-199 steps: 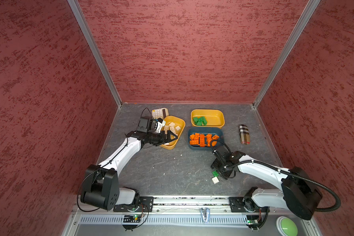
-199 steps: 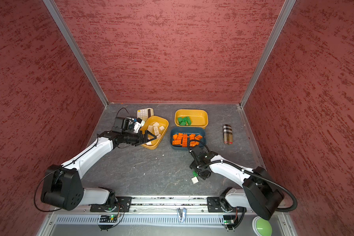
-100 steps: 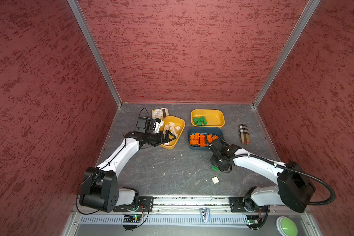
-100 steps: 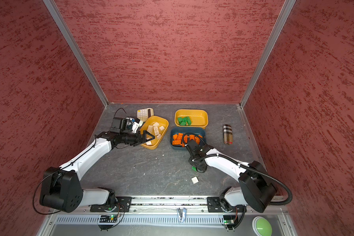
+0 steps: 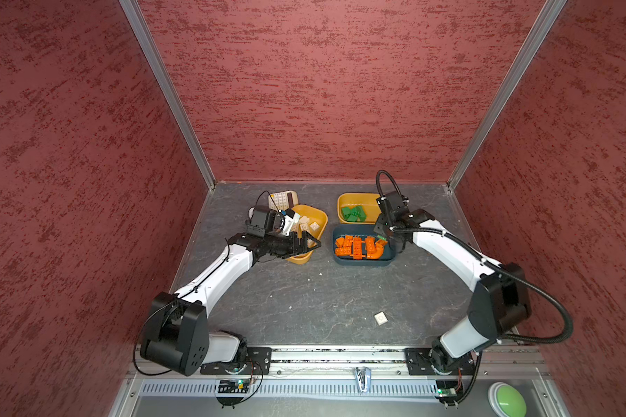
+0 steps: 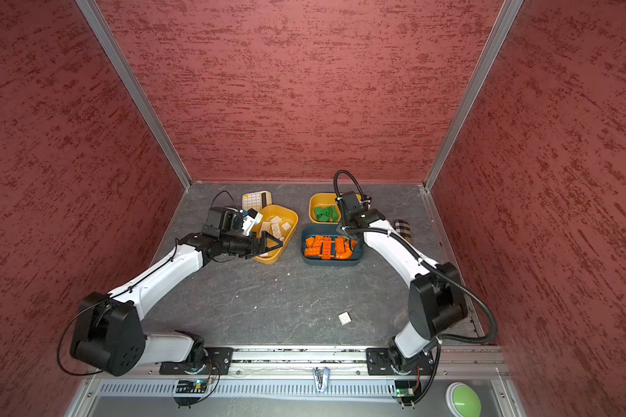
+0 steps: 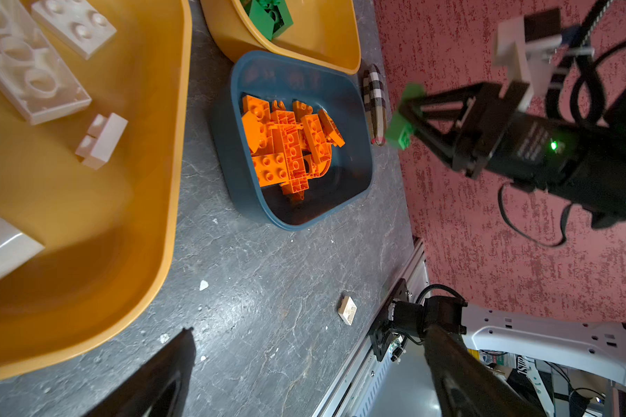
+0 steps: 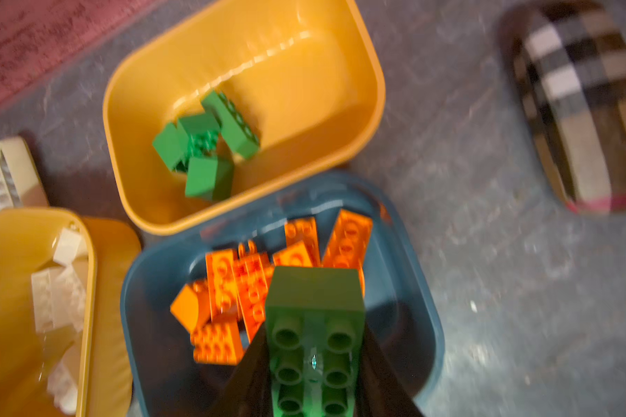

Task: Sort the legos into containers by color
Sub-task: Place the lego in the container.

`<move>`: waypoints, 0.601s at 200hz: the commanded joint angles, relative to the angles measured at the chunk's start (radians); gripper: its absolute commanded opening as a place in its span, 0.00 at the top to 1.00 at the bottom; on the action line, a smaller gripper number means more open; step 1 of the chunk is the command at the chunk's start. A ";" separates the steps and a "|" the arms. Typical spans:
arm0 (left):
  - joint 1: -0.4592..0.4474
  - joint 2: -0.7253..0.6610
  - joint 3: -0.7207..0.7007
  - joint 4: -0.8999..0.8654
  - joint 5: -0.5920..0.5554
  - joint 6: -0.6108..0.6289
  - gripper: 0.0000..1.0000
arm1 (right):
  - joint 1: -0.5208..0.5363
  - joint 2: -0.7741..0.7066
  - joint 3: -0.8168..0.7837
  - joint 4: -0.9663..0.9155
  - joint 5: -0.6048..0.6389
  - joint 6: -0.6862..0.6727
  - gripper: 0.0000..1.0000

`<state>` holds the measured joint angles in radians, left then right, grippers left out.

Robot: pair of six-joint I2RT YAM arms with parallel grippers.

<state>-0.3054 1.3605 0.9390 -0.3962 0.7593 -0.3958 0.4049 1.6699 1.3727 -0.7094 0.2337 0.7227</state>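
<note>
- Table (image 5: 304,296) front half open, one white brick (image 5: 380,318) only.
- Narrow strip free between white-brick tray (image 5: 306,208) and teal tray (image 5: 362,262).
- Teal tray tight against green-brick tray (image 5: 358,196), impassable.
- Left gripper (image 5: 311,241) blocks white-brick tray's near end.
- Right gripper (image 7: 411,115) with green brick (image 7: 398,137) above teal tray.
- Plaid case (image 6: 402,228) right of trays.

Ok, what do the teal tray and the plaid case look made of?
Teal tray: apparently moulded plastic; smooth, slightly glossy walls with soft reflections. Plaid case: likely fabric or printed leatherette; matte checked surface, too blurred to tell which.
</note>
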 commanded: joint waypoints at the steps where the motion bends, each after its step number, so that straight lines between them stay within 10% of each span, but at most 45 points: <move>1: -0.012 0.011 0.026 0.081 0.010 -0.049 0.01 | -0.039 0.111 0.122 0.090 -0.025 -0.130 0.74; 55: -0.020 0.018 0.046 0.094 0.005 -0.065 0.00 | -0.098 0.439 0.431 0.114 -0.080 -0.215 0.70; 120: -0.009 0.018 0.045 0.071 0.003 -0.053 0.01 | -0.107 0.398 0.406 0.076 -0.124 -0.254 0.31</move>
<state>-0.3187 1.3766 0.9619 -0.3283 0.7589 -0.4572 0.3000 2.1765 1.8393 -0.6285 0.1452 0.4923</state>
